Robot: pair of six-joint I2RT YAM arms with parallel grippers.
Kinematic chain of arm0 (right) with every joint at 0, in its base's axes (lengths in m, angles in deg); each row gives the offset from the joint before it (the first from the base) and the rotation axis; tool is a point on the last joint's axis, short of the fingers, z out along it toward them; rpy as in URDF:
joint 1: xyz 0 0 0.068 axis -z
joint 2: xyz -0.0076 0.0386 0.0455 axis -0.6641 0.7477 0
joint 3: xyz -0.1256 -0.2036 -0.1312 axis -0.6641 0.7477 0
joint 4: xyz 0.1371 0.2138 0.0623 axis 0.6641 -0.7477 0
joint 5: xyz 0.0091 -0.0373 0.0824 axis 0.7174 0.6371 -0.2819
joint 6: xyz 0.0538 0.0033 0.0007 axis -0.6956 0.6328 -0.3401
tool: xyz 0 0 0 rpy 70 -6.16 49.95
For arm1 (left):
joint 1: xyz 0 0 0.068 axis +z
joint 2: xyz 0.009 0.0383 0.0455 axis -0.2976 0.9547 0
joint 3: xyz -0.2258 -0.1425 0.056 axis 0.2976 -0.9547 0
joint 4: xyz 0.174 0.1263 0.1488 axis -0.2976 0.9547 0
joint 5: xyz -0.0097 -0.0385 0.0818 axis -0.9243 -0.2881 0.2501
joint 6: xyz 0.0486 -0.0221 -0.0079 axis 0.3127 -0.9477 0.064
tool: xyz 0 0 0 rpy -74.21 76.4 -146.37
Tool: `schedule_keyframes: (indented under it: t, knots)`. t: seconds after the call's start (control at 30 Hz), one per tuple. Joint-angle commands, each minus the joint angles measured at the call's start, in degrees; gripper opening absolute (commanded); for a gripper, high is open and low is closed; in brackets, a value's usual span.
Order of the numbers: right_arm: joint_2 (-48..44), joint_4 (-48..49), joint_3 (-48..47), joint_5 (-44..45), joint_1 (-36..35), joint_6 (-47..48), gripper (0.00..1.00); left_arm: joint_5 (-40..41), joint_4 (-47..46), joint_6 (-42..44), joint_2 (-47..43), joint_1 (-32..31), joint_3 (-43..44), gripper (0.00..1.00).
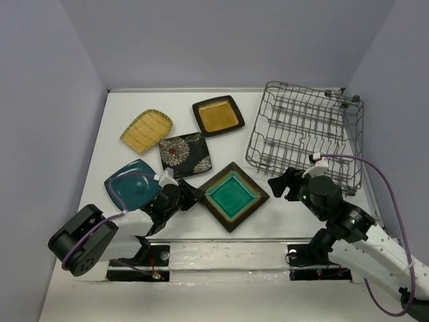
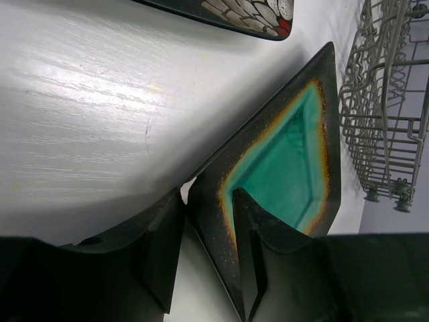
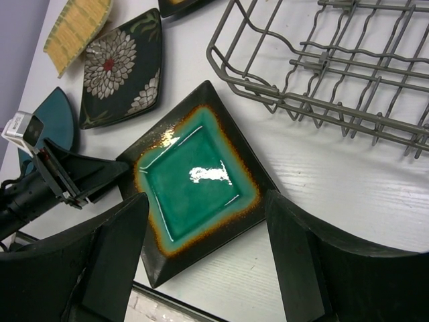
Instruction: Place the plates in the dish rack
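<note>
A white bench seen from above, with five squarish plates lying flat and a dish rack at the far right. The rack is a grey wire basket with upright tines, much wider than any one plate, set at a slight angle to the bench edge.

The teal plate sits near the middle front, turned like a diamond. It has a glossy green well, an orange-brown band and a dark speckled rim. To its left lies a plain dark teal plate. Behind these is a black plate with white flowers. A yellow-tan gridded plate lies far left, and an amber plate with a dark rim lies at the back.

The left claw is low at the teal plate's left corner. Its fingers stand one on each side of the rim, one over the green well. Whether they pinch the rim I cannot tell.

The right claw hovers between the teal plate and the rack, fingers wide apart with nothing between them.
</note>
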Motion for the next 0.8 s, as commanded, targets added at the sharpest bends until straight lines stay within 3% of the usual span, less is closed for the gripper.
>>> schedule_keyframes:
  t: [0.0, 0.2, 0.27, 0.3, 0.37, 0.43, 0.57, 0.63, 0.77]
  knots:
    - [1.0, 4.5, 0.9, -0.8, -0.1, -0.4, 0.75, 5.0, -8.4, -0.5, 3.5, -0.4, -2.6, 0.47]
    - [2.4, 5.3, 0.8, -0.7, -0.1, -0.2, 0.75, 5.0, -14.7, -0.6, 10.4, -1.0, -2.3, 0.4]
    - [2.4, 5.4, 0.8, -0.7, -0.1, -0.2, 0.75, 4.9, -16.9, -1.0, 11.6, -1.1, -2.6, 0.29]
    - [2.4, 5.4, 0.8, -0.7, -0.1, -0.2, 0.75, 5.0, -18.4, -1.1, 12.2, -1.1, -2.7, 0.18]
    - [2.3, 5.4, 0.8, -0.9, -0.1, -0.3, 0.75, 5.2, -19.1, -1.4, 11.7, -1.1, -3.3, 0.06]
    - [2.1, 5.3, 1.0, -1.1, -0.1, -0.3, 0.75, 5.7, -19.0, -1.4, 10.3, -1.1, -4.4, 0.06]
    - [2.2, 5.4, 1.1, -1.8, -0.1, 0.0, 0.75, 5.9, -14.2, -0.5, 2.2, -1.1, -5.3, 0.06]
    - [2.7, 5.6, 1.0, -3.2, -0.1, 0.4, 0.76, 5.6, -7.8, 0.2, -6.0, -1.1, -5.0, 0.06]
    - [5.5, 6.4, 0.7, -8.0, -0.1, 3.8, 0.89, 3.0, 4.8, 3.5, -22.4, -1.1, -2.0, 0.06]
